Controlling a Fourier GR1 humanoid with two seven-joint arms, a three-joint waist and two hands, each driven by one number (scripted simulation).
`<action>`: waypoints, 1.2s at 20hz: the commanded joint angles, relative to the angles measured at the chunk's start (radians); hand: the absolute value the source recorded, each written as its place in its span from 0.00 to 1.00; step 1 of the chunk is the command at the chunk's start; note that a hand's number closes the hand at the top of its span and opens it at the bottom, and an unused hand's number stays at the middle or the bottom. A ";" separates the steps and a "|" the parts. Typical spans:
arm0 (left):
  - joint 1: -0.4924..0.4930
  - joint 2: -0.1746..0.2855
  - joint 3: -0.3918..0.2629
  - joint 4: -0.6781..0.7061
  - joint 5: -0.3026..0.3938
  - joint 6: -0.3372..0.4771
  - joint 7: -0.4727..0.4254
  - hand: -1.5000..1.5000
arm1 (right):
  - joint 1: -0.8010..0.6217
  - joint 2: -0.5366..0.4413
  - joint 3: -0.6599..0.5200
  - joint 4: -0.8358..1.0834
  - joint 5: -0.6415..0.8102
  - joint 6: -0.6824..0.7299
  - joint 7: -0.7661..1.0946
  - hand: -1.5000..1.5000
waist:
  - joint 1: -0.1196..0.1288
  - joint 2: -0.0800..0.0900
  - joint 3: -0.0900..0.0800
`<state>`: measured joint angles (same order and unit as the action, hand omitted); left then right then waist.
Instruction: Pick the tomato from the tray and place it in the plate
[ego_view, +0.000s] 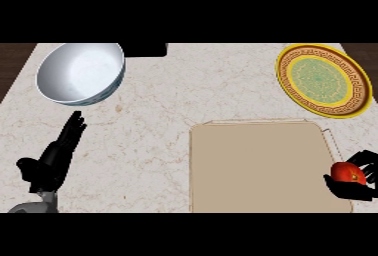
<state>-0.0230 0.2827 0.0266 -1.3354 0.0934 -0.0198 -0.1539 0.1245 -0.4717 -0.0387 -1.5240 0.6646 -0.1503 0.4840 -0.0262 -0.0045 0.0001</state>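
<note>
Tomato (347, 172) clasped in curled fingers of right hand (351, 191), just beside right edge of tray (258, 165). Plate (322, 81) seen well ahead of that hand. Left hand (53, 159) held flat, fingers straight, bowl (80, 72) ahead.

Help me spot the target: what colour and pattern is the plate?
The plate is yellow-rimmed with a dark fretted band and green centre; head view.

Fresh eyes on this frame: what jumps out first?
The red tomato, curled in the right hand at the right edge, just off the tan tray. Next the yellow-rimmed plate with a green centre at upper right and the white bowl at upper left. The left hand rests open at lower left.
</note>
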 joint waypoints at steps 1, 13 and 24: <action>-0.029 -0.010 0.002 -0.008 -0.002 0.017 0.017 0.50 | 0.052 -0.183 -0.230 0.133 -0.106 -0.032 -0.206 1.00 | -0.017 0.004 0.005; -0.042 0.005 0.027 0.031 -0.007 -0.033 -0.003 0.50 | 0.081 -0.266 -0.476 0.075 -0.227 -0.038 -0.450 1.00 | 0.017 0.003 -0.001; -0.087 -0.027 0.041 0.091 -0.036 -0.033 -0.014 0.50 | -0.175 -0.293 -0.452 0.053 -0.195 0.006 -0.341 1.00 | 0.026 0.005 -0.001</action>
<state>-0.0625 0.2542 0.0416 -1.3200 0.0572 -0.0388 -0.1388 0.0200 -0.7838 -0.5275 -1.4149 0.4469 -0.1576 0.0626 0.0009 0.0000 -0.0004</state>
